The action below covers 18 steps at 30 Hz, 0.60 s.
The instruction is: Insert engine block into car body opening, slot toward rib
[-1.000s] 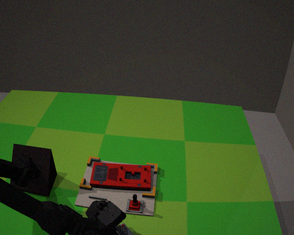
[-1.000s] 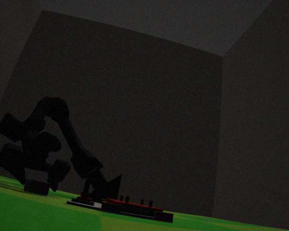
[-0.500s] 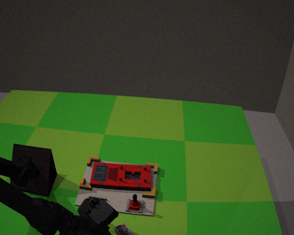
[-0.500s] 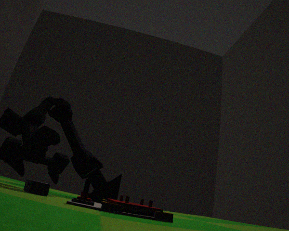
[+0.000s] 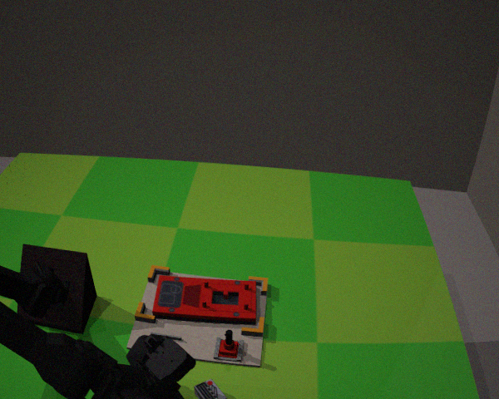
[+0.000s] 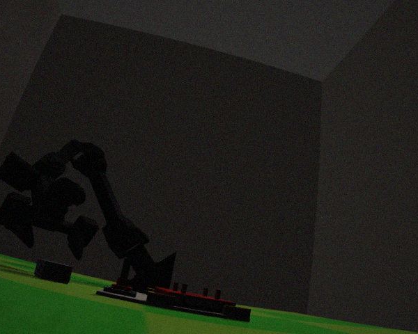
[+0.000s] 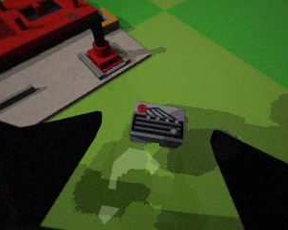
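The engine block, grey with dark ribs and a red disc on top, lies on the checkered mat just off the board's near right corner. A small notch shows at its lower near edge in the wrist view. My gripper is open and empty above the block, one finger on each side, with the fingertips clear of it. The red car body lies on the board. Its opening is empty, and a small red rib shows at its far side.
The pale board has orange corner brackets around the car body. A black post on a red base stands between block and car. A dark box stands left of the board.
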Tool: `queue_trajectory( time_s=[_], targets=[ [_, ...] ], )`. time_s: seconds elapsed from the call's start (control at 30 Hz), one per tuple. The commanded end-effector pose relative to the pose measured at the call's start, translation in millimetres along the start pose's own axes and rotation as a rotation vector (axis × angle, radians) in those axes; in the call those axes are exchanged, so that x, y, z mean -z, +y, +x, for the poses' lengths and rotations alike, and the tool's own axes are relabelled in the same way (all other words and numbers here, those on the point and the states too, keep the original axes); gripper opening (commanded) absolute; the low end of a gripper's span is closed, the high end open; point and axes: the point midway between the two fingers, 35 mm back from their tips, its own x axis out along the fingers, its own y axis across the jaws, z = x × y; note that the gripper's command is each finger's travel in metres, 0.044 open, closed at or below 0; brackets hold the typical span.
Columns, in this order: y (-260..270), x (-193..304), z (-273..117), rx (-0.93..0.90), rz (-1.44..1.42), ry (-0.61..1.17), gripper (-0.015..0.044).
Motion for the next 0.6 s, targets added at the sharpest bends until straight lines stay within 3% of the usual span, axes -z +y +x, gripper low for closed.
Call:
queue_trajectory(
  time_s=[0.0,0.57],
  targets=[
    [0.1,0.0,0.3,0.000,0.000,0.000,0.0440],
    [5.3,-1.5,8.8,-0.097,-0.204,0.130,0.0440]
  ],
)
